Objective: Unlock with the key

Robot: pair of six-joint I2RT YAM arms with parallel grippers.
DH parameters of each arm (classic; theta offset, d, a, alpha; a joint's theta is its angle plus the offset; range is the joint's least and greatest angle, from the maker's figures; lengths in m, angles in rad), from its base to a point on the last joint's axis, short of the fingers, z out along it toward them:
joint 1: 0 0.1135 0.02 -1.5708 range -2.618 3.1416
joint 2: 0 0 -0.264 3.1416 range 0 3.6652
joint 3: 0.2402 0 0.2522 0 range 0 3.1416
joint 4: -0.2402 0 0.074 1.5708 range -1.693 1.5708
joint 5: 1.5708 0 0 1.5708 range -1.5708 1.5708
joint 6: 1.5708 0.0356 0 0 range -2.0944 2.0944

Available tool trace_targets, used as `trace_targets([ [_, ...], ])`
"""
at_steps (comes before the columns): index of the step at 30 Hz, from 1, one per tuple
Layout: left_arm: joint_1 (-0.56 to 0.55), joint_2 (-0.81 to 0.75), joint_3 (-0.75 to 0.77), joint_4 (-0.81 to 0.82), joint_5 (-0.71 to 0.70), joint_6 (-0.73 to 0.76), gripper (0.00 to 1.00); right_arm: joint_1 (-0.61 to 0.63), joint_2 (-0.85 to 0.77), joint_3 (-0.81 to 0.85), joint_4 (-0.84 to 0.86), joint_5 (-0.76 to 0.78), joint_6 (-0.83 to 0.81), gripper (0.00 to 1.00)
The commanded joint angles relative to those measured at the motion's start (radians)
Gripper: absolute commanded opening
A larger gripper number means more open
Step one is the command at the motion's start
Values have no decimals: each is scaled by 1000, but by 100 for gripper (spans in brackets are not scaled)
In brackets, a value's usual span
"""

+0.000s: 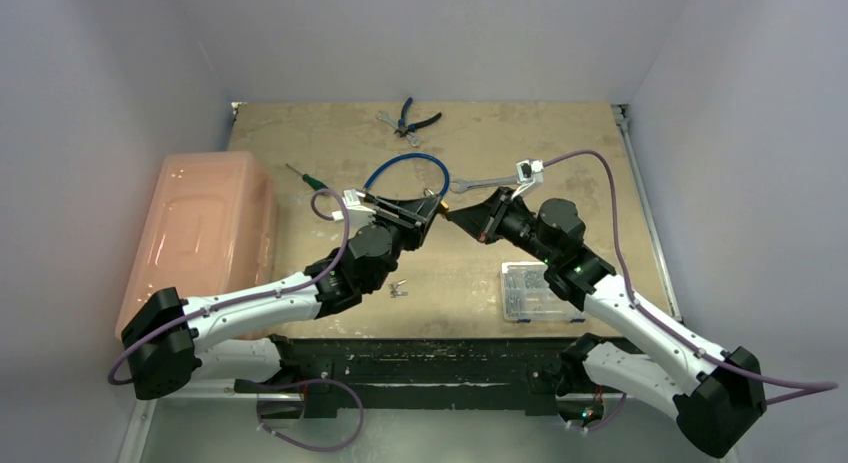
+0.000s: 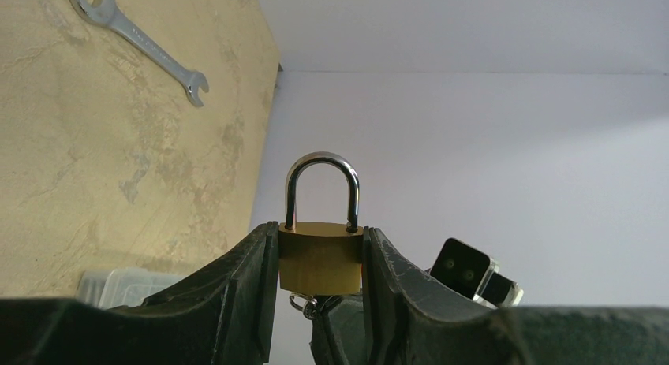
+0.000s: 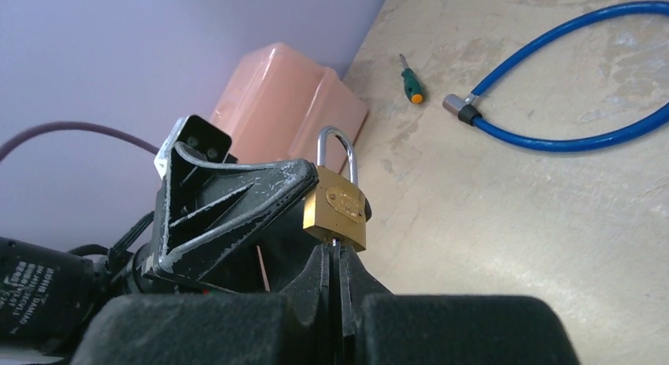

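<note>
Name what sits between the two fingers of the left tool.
The left tool clamps the brass padlock there, shackle up, touching both fingers; the left wrist view shows it.

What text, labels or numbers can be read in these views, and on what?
Nothing reads cleanly.
White lettering on the black motor housing, right wrist view: too small and tilted to read.
Embossed oval stamp on the small brass padlock: blurred, unreadable.
Clear plastic parts box: no legible label.

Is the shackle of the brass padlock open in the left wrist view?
No: both ends of the steel shackle sit down inside the body of the brass padlock.
</note>
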Motion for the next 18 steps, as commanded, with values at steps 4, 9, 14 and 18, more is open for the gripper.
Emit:
trace_targets([
  [4,-6,-47,9,123,25,2,0,-5,37,-33,123,-9,186,0],
  [9,-6,-62,-5,144,19,11,0,-12,66,-70,211,-59,290,0],
  [14,-6,-76,-25,164,12,13,0,-28,99,-105,296,-106,375,0],
  [18,-6,-84,-32,168,7,14,0,-30,104,-103,306,-111,382,0],
])
